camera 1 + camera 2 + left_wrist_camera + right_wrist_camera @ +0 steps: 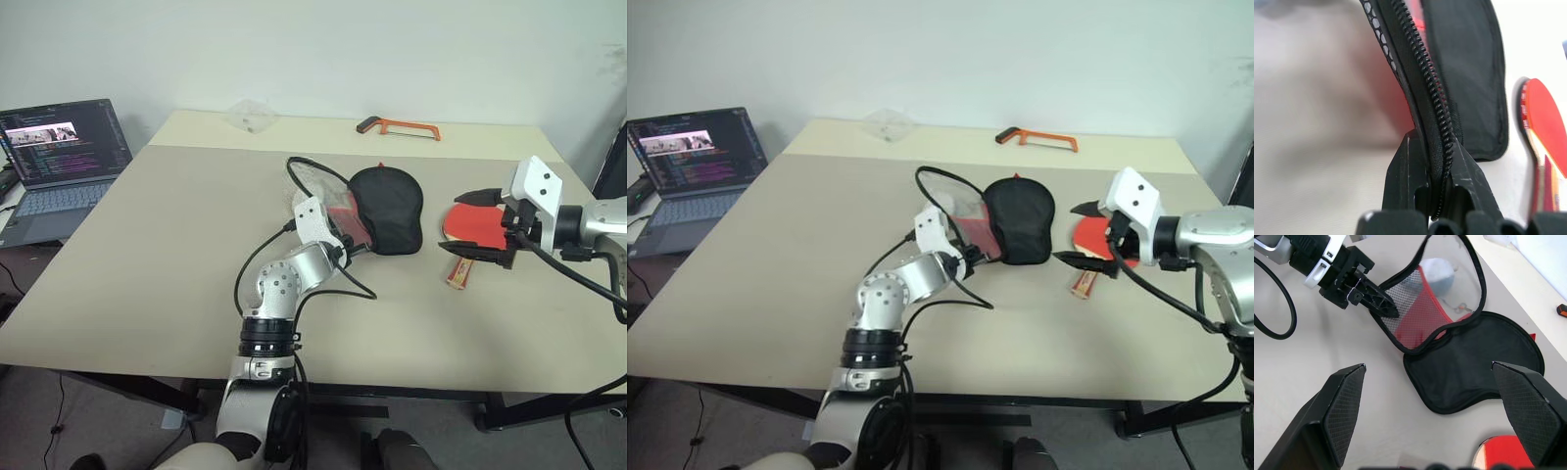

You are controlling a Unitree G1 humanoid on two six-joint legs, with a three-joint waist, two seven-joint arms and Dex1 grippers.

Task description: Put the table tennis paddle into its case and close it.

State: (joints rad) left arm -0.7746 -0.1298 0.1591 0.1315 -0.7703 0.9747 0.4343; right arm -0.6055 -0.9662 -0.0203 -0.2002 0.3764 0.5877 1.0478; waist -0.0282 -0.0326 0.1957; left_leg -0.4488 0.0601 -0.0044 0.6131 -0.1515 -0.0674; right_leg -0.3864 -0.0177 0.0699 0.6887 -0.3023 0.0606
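Now, left hand [1393, 311]: my fingers pinched on the case [387, 211] flap's zip edge.
Right hand [482, 227]: mine, spread wide, holding nothing, over the paddle [472, 227].
Case: mid-desk [147, 255], unzipped.
Paddle: beside case, toward right edge.

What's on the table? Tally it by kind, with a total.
Paddles: 1, the table tennis paddle
Cases: 1, the case, unzipped
Saws: 1, the hacksaw
Clear plastic items: 1, the clear plastic piece
Total: 4
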